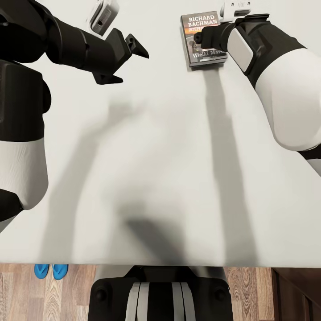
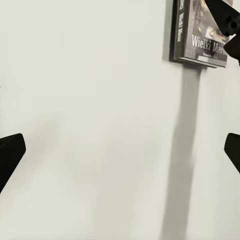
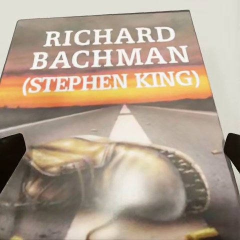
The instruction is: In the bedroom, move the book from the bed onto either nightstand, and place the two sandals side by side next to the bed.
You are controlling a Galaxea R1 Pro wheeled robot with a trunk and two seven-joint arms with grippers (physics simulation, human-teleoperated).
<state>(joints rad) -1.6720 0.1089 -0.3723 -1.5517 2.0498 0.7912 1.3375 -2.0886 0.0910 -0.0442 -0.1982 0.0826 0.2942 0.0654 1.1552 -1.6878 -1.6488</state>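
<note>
Head view: the bed takes up most of the frame, its pale mattress bare apart from arm shadows. The book lies flat on the mattress in the upper right of centre, cover up, white "RICHARD BACHMAN" lettering legible.

Right gripper — hangs directly over the book, its dark tip overlapping the cover in the head view. Right wrist view: the book is very close, with the title text, an orange band, a road and a worn shoe; the two fingertips sit at the frame's far edges, so the jaws stand apart. Contact with the book cannot be judged.

Left gripper — upper left of the head view, over bare mattress, well apart from the book. Fingers splayed, nothing between them. Left wrist view: fingertips at both side edges with plain mattress between; the book shows in the upper right corner, the right gripper's dark tip just over it.

Sandals — two blue ones on the wood floor at the lower left, just below the bed's near edge, close together, partly hidden by the mattress.
</note>
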